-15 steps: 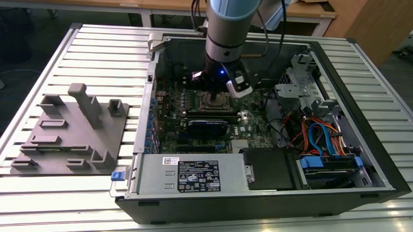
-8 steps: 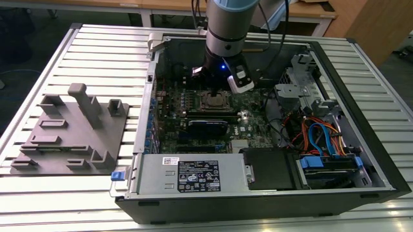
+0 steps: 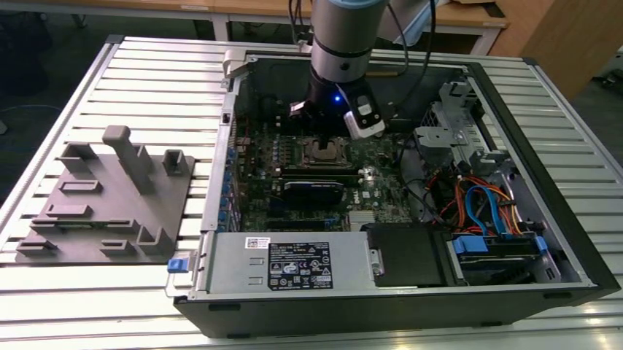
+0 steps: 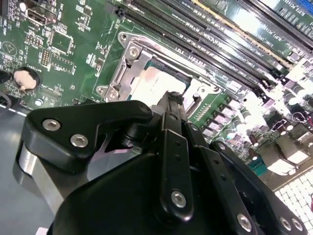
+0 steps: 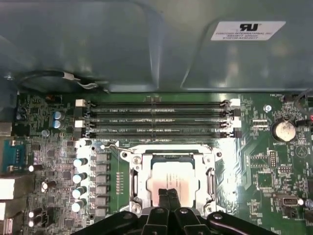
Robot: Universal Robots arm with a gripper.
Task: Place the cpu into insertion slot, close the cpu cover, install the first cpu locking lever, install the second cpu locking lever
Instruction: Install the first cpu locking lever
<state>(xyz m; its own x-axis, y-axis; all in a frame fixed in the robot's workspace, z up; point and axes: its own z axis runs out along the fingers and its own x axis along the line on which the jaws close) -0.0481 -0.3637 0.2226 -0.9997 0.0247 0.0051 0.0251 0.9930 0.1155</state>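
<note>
Gripper [image 5: 168,195]: fingers pressed together, nothing held, tips poised over the cpu [image 5: 172,175].
Cpu: seated in the insertion slot [image 5: 162,157].
Cpu cover [image 5: 138,172]: laid flat around it.

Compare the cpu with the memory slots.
The cpu is a pale silver square; the memory slots are long, narrow and black. The cpu is single, ringed by the cpu cover; the memory slots run as parallel rows. Both sit on the green board.

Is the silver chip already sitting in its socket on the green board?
Yes, in the first wrist view the chip sits flat within the square opening of the metal cover.
</note>
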